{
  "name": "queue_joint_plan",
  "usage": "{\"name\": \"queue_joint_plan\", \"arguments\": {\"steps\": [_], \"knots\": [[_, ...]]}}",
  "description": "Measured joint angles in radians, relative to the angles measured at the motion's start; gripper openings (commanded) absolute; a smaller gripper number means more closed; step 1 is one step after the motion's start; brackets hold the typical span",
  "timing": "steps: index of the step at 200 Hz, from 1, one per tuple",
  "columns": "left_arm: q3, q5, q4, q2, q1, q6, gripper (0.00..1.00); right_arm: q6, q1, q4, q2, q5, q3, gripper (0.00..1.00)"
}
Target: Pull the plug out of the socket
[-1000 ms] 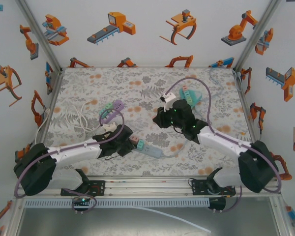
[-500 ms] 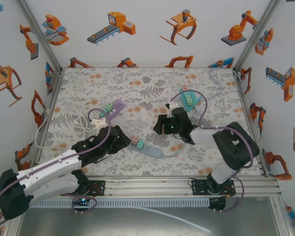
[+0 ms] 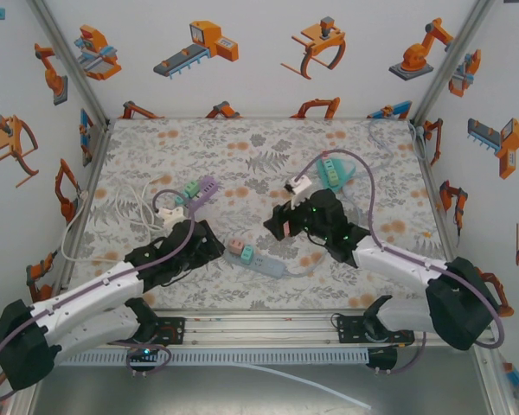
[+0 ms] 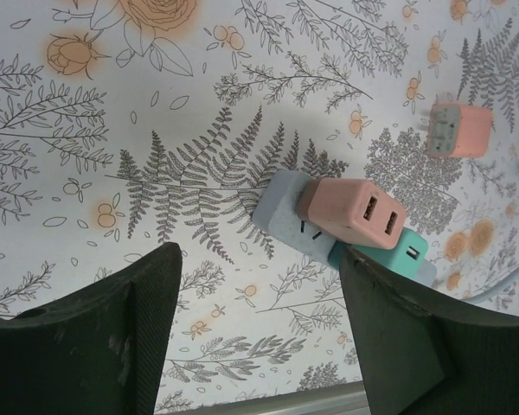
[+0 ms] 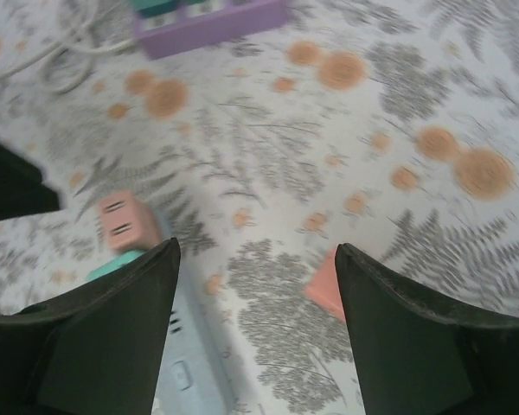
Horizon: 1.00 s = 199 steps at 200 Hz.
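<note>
Left wrist view: a boxy pink plug [image 4: 457,130], prongs showing, lies loose on the floral bench [image 4: 199,104], apart from the pale blue socket strip [image 4: 275,210]. The strip holds two others: a second pink plug [image 4: 355,216] and a teal plug [image 4: 400,255]. Beside the strip, left claw [image 4: 258,251] and right claw [image 5: 255,249] gape empty.

Bright, even light fills the booth, so the floral counter [image 3: 242,147] shows no glare and the arms throw only faint, soft shadows. The left wrist view is crisp, the pink plug [image 4: 356,214] sharp, though the dark fingers [image 4: 86,346] read nearly black (little detail in them). The right wrist view is smeared with blur, its purple strip [image 5: 209,22] soft-edged
</note>
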Motion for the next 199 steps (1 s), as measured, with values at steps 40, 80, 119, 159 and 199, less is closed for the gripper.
{"name": "queue_joint_plan", "arguments": {"steps": [40,80,119,159,199], "knots": [[-0.026,0.049,0.066,0.041,0.026,0.01,0.68,-0.171,0.182,-0.187,0.109,-0.015,0.178,0.68],[-0.052,0.086,0.116,0.047,0.056,0.015,0.68,-0.252,0.236,-0.348,0.271,-0.014,0.292,0.68],[-0.077,0.118,0.137,0.076,0.074,0.015,0.67,-0.293,0.247,-0.435,0.349,-0.003,0.324,0.65],[-0.086,0.156,0.166,0.138,0.075,0.014,0.67,-0.313,0.26,-0.457,0.388,0.011,0.346,0.56],[-0.093,0.171,0.209,0.175,0.075,0.014,0.67,-0.314,0.267,-0.445,0.424,0.003,0.362,0.39]]}}
